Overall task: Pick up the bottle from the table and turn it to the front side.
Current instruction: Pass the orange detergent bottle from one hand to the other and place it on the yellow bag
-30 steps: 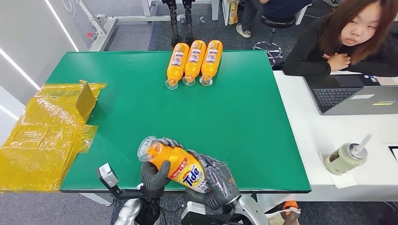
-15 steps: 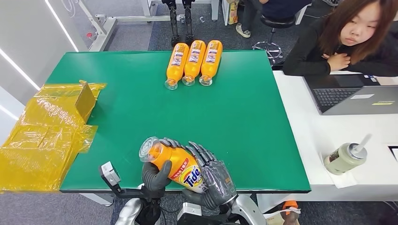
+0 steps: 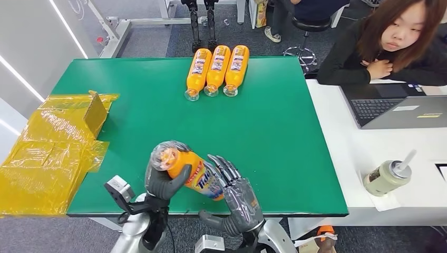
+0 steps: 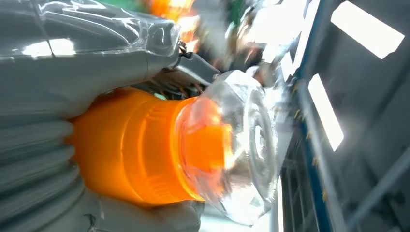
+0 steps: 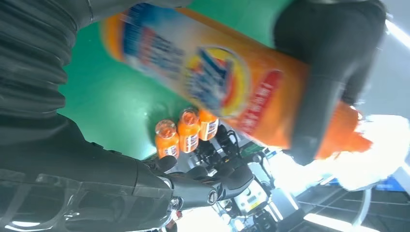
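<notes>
A Kuavo humanoid turns a Tide detergent bottle (image 3: 185,169) above the near edge of the green worktop (image 3: 274,132). The left hand (image 3: 161,182) is wrapped round the bottle's shoulder just below the clear cap (image 3: 162,156), which now tips up toward the camera. The right hand (image 3: 234,197) has let go within the last second: a moment earlier it cupped the bottle's lower body, and now its fingers (image 3: 224,167) are spread and straight, lying alongside the base (whether they touch it cannot be told). Over the same second the label has rolled partly out of the head view, so the logo that faced up now reads only at a slant. The right wrist view shows the printed front, blurred, facing that palm.

The rotation appears to be mid-course, with the bottle carried by one hand alone; a regrasp by the right hand looks like the likely next need.

At the far edge three matching bottles (image 3: 216,70) lie side by side. A person (image 3: 390,45) sits at the adjoining white desk behind a laptop (image 3: 403,110).
</notes>
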You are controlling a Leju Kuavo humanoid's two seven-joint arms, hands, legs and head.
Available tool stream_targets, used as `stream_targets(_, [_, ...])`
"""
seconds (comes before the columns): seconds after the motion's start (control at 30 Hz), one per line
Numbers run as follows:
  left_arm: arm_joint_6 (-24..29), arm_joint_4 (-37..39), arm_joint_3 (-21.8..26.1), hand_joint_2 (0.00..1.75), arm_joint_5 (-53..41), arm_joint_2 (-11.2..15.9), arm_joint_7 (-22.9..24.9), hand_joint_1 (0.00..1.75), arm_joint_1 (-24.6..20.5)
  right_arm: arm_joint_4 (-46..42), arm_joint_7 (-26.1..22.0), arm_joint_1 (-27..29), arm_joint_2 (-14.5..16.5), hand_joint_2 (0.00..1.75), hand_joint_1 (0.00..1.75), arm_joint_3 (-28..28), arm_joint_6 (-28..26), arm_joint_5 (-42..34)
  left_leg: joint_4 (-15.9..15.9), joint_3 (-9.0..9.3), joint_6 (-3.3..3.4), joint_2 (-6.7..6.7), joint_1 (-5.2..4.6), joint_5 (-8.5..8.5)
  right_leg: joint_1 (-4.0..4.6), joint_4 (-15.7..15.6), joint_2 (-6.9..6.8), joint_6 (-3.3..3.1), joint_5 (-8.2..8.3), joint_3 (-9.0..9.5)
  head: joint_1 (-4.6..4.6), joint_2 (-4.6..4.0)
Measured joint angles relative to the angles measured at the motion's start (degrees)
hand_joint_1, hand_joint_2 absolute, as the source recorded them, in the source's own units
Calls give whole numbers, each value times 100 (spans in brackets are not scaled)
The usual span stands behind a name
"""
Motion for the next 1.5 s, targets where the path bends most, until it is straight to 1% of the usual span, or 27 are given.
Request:
stream_targets(0.1, [303,-510,332,175,-519,237,139,166,-24,87,-94,-82,0,175,0,38,-75,-183,-1,0,-2,2,2,2,0,3,1,-2,2,-1,0,0])
stream_targets(0.23, [761,-1150,819,175,-1304,580,211,169,-60,225,-161,-181,0,175,0,57,-167,-341,-2,1,-6,3,3,5,1,4,2,-4,2,-2,0,0])
stream_targets(0.33, [1128,-1467,1072,175,-1846,825,237,169,-123,292,-168,-213,0,175,0,60,-209,-360,-2,1,-7,2,3,6,1,5,2,-5,2,-3,0,0])
stream_targets(0.4, [1216,-1597,1173,175,-1981,937,254,169,-160,317,-168,-222,0,175,0,60,-219,-360,-2,1,-7,2,2,6,1,5,1,-5,2,-3,1,0])
stream_targets(0.5, [1247,-1699,1244,175,-2049,1027,256,170,-177,328,-168,-225,0,175,0,60,-232,-360,-2,0,-6,2,1,6,1,4,1,-4,2,-2,1,0])
stream_targets(0.57, [1387,-1740,1269,175,-2224,1082,260,173,-179,337,-168,-225,0,175,0,60,-244,-358,-1,0,-6,3,1,6,0,3,1,-4,2,-2,1,0])
stream_targets(0.63, [1763,-1765,1275,175,-2697,1180,322,174,-187,340,-164,-224,0,175,0,60,-267,-356,-1,0,-6,4,1,6,0,2,2,-4,3,-3,1,0])
stream_targets(0.7, [2298,-1775,1254,175,-3501,1335,509,173,-201,327,-146,-216,-2,175,0,60,-292,-355,0,1,-6,7,1,6,0,2,6,-4,3,-4,1,0])
stream_targets(0.77, [2802,-1770,1184,175,-4503,1514,823,174,-208,300,-125,-196,-9,175,0,60,-321,-360,-1,2,-7,9,1,5,0,1,9,-5,2,-7,1,0])
stream_targets(0.83, [3168,-1704,1054,175,-5591,1672,1272,174,-228,269,-118,-172,-28,175,0,60,-360,-388,-1,2,-7,7,2,6,1,1,8,-6,1,-8,1,0])
stream_targets(0.93, [3440,-1283,800,175,-7093,1840,2152,174,-374,215,-120,-135,-90,175,0,60,-402,-478,-2,2,-7,9,1,6,1,2,9,-8,2,-9,1,0])
stream_targets(1.0, [3516,-726,633,175,-7901,1915,2825,175,-568,181,-129,-114,-140,175,0,60,-404,-543,-2,2,-9,11,1,7,0,2,11,-9,3,-9,1,0])
stream_targets(1.07, [3599,34,454,175,-8428,1966,3472,175,-823,169,-139,-109,-177,175,0,60,-403,-608,-2,2,-12,12,1,10,0,2,11,-13,7,-9,1,0])
stream_targets(1.1, [3644,442,367,175,-8544,1985,3709,175,-949,169,-141,-110,-191,175,0,60,-403,-629,-2,2,-15,12,1,12,0,2,12,-16,9,-9,1,0])
stream_targets(1.17, [3699,1220,249,175,-8592,2012,3944,174,-1167,169,-140,-110,-214,175,0,60,-405,-661,-1,2,-18,20,2,14,0,3,19,-21,14,-12,1,0])
stream_targets(1.23, [3704,1839,203,175,-8598,2029,3983,160,-1331,169,-138,-109,-235,175,0,60,-409,-666,-1,2,-19,30,2,15,0,3,28,-23,16,-16,1,0])
stream_targets(1.3, [3683,2281,173,175,-8610,2035,3988,121,-1464,169,-129,-109,-255,175,0,59,-417,-666,-1,1,-20,32,2,15,0,3,30,-23,17,-19,1,0])
stream_targets(1.37, [3604,2618,160,175,-8627,2033,3980,47,-1586,165,-100,-107,-266,175,0,58,-436,-666,-1,-1,-20,32,2,15,1,3,30,-23,16,-21,2,0])
stream_targets(1.43, [3484,2912,154,175,-8640,2029,3973,0,-1711,150,-60,-104,-273,175,0,57,-457,-664,-1,-3,-20,32,2,15,0,3,30,-23,16,-23,1,0])
stream_targets(1.5, [3413,3132,152,175,-8631,2020,3973,0,-1821,132,-30,-98,-280,175,0,57,-474,-662,-1,-3,-20,32,2,15,0,3,31,-23,16,-23,1,0])
